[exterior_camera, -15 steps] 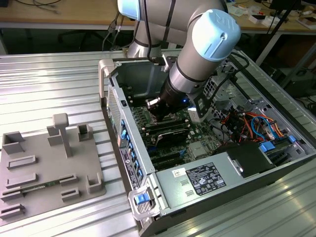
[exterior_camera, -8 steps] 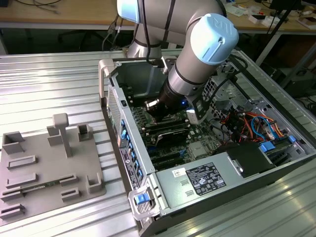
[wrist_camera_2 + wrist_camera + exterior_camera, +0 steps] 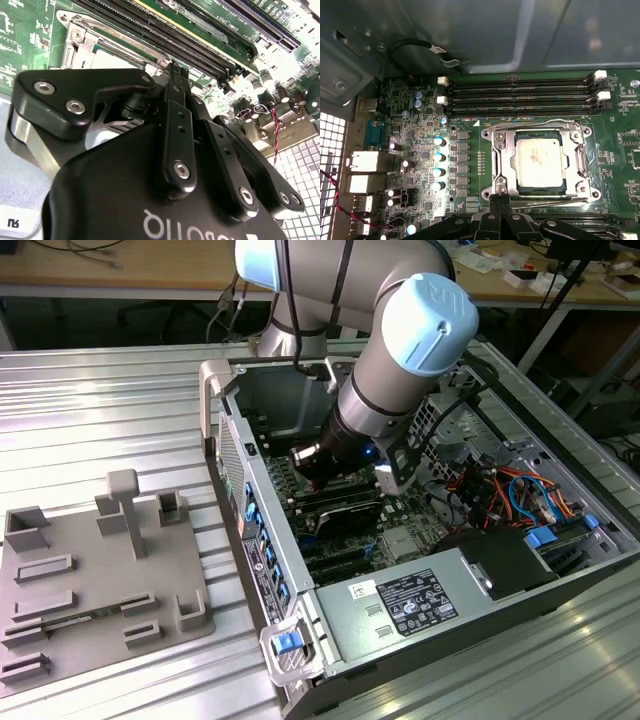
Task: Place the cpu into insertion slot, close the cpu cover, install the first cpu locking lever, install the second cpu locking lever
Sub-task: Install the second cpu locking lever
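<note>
The ribbed silver metal table [image 3: 100, 410] holds a big open computer case [image 3: 420, 570], and the grey arm with its pale blue cap [image 3: 425, 325] bends down into it. In the first wrist view, the flat square silvery-tan cpu [image 3: 540, 160] lies in the square metal-rimmed insertion slot [image 3: 490, 192], with the thin shiny cpu cover [image 3: 505, 152] folded down around it. The black claw [image 3: 501, 200] hangs at the slot's edge, pinched shut and holding nothing.

Grey fixture tray [image 3: 100, 580] lies beside the open computer case [image 3: 400, 610].
</note>
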Tool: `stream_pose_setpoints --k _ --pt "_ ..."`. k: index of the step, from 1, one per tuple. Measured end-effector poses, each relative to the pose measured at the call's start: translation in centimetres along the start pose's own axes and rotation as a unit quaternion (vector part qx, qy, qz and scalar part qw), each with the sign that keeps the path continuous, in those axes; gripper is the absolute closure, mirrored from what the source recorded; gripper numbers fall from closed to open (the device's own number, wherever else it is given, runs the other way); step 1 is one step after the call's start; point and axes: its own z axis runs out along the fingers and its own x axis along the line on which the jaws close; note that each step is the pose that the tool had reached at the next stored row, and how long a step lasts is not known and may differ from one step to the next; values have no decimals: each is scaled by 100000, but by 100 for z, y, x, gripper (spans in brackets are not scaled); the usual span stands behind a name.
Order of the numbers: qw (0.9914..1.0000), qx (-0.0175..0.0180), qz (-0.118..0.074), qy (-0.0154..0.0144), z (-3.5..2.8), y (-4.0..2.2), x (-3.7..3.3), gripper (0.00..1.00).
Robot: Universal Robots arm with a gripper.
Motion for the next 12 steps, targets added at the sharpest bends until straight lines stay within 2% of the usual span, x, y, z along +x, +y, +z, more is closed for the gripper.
stream_pose_setpoints --k 7,12 --pt "100000 -51 -1 2 24 4 13 89" --pt "100000 -66 -8 -6 57 44 16 89"
